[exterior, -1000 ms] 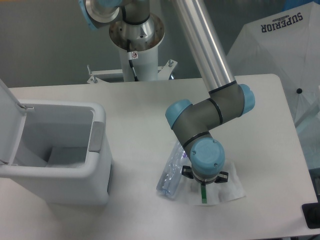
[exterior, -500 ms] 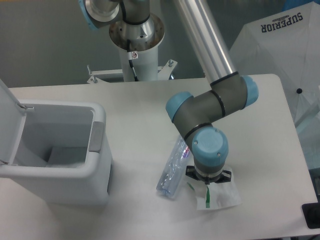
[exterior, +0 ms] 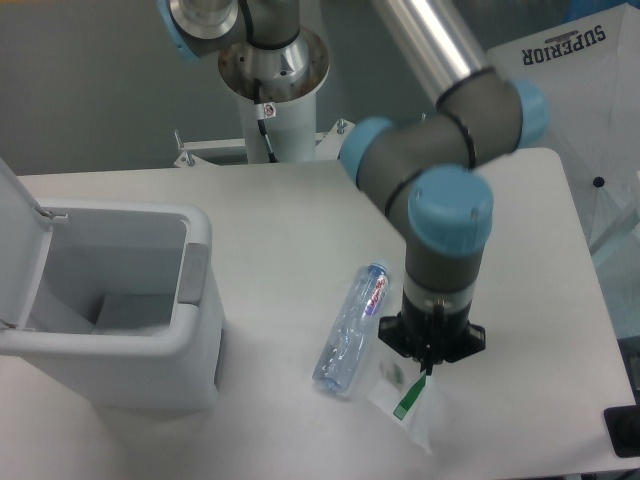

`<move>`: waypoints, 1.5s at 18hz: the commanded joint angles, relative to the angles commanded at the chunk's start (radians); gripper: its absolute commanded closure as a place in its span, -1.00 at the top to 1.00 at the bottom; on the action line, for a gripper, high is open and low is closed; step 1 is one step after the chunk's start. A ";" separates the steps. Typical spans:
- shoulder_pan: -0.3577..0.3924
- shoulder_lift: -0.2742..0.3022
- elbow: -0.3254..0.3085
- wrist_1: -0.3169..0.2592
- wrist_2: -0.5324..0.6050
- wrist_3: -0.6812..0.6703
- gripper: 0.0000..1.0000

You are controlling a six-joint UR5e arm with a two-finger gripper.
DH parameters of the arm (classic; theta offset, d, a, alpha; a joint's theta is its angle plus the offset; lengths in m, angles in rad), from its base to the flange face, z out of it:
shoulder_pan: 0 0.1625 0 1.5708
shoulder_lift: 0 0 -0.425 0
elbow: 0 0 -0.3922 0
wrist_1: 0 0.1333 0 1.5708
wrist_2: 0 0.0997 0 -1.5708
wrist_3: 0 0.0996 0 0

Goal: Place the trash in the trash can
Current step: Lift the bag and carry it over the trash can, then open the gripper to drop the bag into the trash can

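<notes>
Crushed bottle (exterior: 350, 334) flat on table; wrapper (exterior: 407, 400) hanging from end effector (exterior: 430, 364); bin (exterior: 120, 310) lid open.

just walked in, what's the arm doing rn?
It's clearing trash into the bin. The gripper is up off the table with the clear wrapper hanging from it, so the jaws look shut on it, though the wrist hides them. The crushed bottle lies on the table just left of the gripper, untouched. The white bin sits at the left edge with its lid open, and neither piece of trash is in it yet.
</notes>
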 joint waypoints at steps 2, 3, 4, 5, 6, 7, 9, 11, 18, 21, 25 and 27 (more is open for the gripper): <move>-0.006 0.031 0.000 0.000 -0.051 -0.012 -1.00; -0.008 0.051 0.000 0.000 -0.072 -0.023 -1.00; -0.009 0.067 -0.002 -0.002 -0.095 -0.038 -1.00; -0.015 0.084 -0.002 -0.002 -0.118 -0.054 -1.00; -0.021 0.097 -0.005 -0.002 -0.137 -0.061 -1.00; -0.031 0.104 -0.011 -0.002 -0.152 -0.061 -1.00; -0.044 0.115 -0.012 -0.002 -0.180 -0.068 -1.00; -0.060 0.129 -0.012 -0.002 -0.204 -0.089 -1.00; -0.097 0.256 -0.054 -0.009 -0.290 -0.143 -1.00; -0.127 0.311 -0.098 -0.011 -0.321 -0.149 -1.00; -0.179 0.354 -0.133 -0.009 -0.328 -0.155 -1.00; -0.215 0.364 -0.135 -0.011 -0.332 -0.189 -1.00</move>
